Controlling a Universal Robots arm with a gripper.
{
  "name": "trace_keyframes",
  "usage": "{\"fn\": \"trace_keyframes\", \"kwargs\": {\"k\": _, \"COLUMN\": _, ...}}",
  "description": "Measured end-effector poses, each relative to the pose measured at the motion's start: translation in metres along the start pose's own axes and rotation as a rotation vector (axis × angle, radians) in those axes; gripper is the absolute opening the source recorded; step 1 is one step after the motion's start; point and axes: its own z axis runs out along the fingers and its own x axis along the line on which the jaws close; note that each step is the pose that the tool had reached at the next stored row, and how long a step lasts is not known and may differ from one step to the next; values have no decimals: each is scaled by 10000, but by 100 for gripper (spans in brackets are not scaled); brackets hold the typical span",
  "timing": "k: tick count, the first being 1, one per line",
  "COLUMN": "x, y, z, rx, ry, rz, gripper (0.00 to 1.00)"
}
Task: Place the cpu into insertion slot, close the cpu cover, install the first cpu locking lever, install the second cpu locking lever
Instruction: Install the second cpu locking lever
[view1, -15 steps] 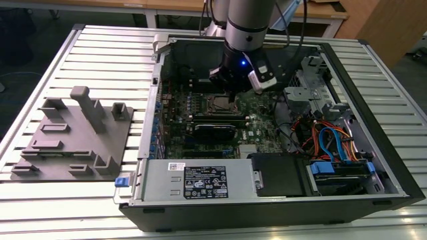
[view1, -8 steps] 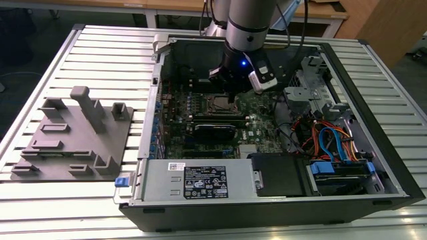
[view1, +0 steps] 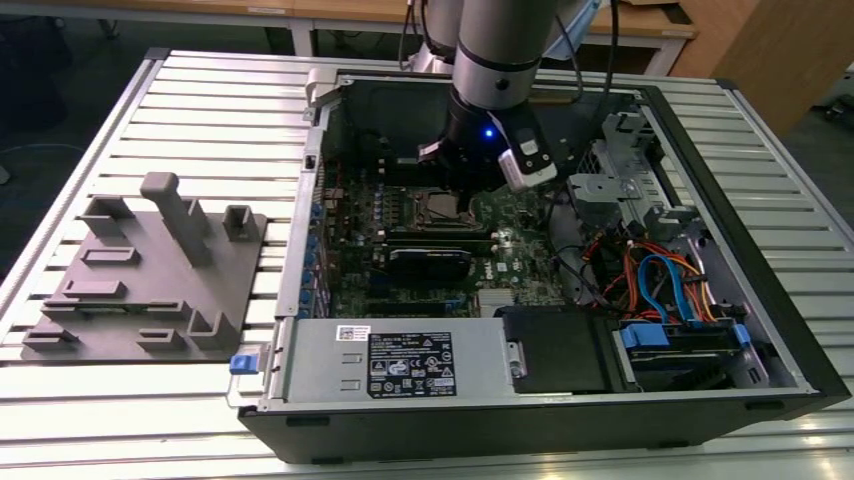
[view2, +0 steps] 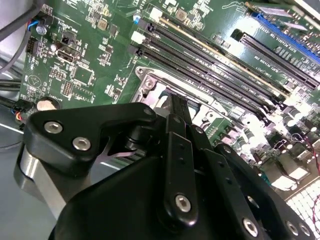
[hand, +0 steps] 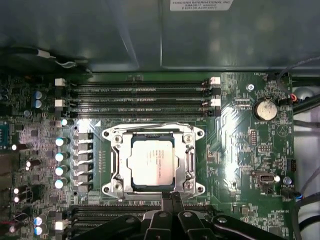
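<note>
The cpu (hand: 152, 162), a flat square chip with a dull silver top, lies seated in the insertion slot (hand: 111, 187) on the green motherboard. The cpu cover (hand: 152, 132), a thin silvery frame, lies flat around the chip, which shows through its window. A thin wire lever runs along the cover's edge nearest the long black slots. My gripper (hand: 172, 196) hovers at the socket's opposite edge with its black fingers pressed together and nothing between them. In the second wrist view the gripper (view2: 178, 102) points down at the socket frame (view2: 149, 82). In the exterior view the gripper (view1: 461, 195) stands over the socket (view1: 430, 208).
Long black memory slots (hand: 140, 100) flank the socket on two sides. The open computer case (view1: 747, 250) walls in the board, with a power supply (view1: 400, 360), a drive cage (view1: 674, 345) and loose cables (view1: 654, 270). A grey fixture plate (view1: 140, 280) lies at the exterior view's left.
</note>
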Motion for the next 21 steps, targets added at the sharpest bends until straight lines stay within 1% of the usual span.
{"fn": "trace_keyframes", "kwargs": {"k": 6, "x": 0, "y": -3, "z": 0, "rx": 1, "ry": 0, "rz": -1, "gripper": 10}}
{"fn": "trace_keyframes", "kwargs": {"k": 8, "x": -1, "y": -29, "z": -1, "rx": 0, "ry": 0, "rz": -1, "gripper": 10}}
{"fn": "trace_keyframes", "kwargs": {"k": 12, "x": -1, "y": -32, "z": -2, "rx": 0, "ry": 1, "rz": -1, "gripper": 10}}
{"fn": "trace_keyframes", "kwargs": {"k": 14, "x": -2, "y": -73, "z": -4, "rx": 0, "ry": 1, "rz": -1, "gripper": 10}}
{"fn": "trace_keyframes", "kwargs": {"k": 21, "x": -3, "y": -77, "z": -4, "rx": 0, "ry": 0, "rz": -1, "gripper": 10}}
